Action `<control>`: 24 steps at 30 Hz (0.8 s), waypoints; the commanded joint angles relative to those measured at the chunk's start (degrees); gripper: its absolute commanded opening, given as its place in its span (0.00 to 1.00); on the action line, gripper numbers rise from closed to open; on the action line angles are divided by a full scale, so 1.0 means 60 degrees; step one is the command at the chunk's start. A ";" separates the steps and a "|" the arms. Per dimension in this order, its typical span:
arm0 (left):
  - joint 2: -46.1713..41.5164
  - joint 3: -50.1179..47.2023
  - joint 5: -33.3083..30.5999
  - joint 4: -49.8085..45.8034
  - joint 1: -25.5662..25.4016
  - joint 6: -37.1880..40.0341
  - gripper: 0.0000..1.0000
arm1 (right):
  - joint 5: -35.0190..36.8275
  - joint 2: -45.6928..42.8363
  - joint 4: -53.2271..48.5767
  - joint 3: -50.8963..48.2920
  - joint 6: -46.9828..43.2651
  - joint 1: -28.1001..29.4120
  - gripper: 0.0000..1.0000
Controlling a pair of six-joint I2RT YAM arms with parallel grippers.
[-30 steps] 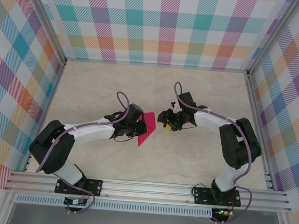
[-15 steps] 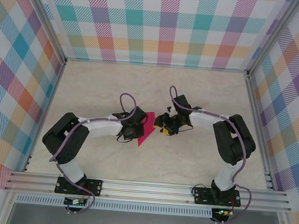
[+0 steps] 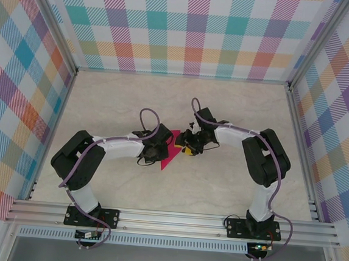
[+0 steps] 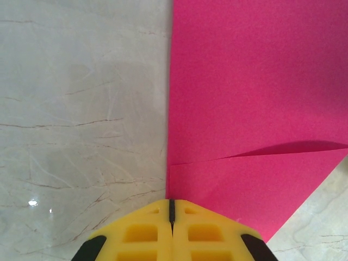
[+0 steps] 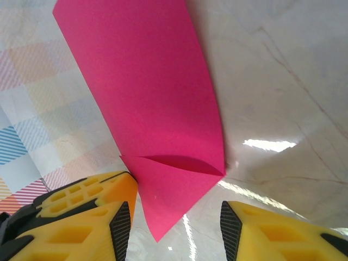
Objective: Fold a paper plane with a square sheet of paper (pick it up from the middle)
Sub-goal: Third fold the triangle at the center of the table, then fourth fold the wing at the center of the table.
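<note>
Left wrist: sheet point(image 4: 255, 98), one flap creased, is pinched by closed left hand point(image 4: 171, 209); right hand point(image 5: 176, 223) spread; most folds judged undone.

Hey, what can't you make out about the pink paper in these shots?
- Top view: paper too small to read its folds; left claw covers one edge.
- Left wrist: top and right of the paper cut off by the frame; shut tips hide any grip.
- Right wrist: far end cut off at the top; contact with the open right claw unclear.
</note>
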 commanded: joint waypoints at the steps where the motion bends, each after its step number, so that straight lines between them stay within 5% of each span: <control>1: 0.0227 -0.0012 -0.0380 -0.0627 0.0072 -0.0255 0.01 | 0.0176 0.0289 -0.0458 0.0341 0.0040 0.0089 0.49; 24: 0.0110 -0.0885 0.0896 0.0779 0.0438 -0.0830 0.01 | -0.0066 0.0765 -0.0374 0.0862 0.0009 0.0210 0.49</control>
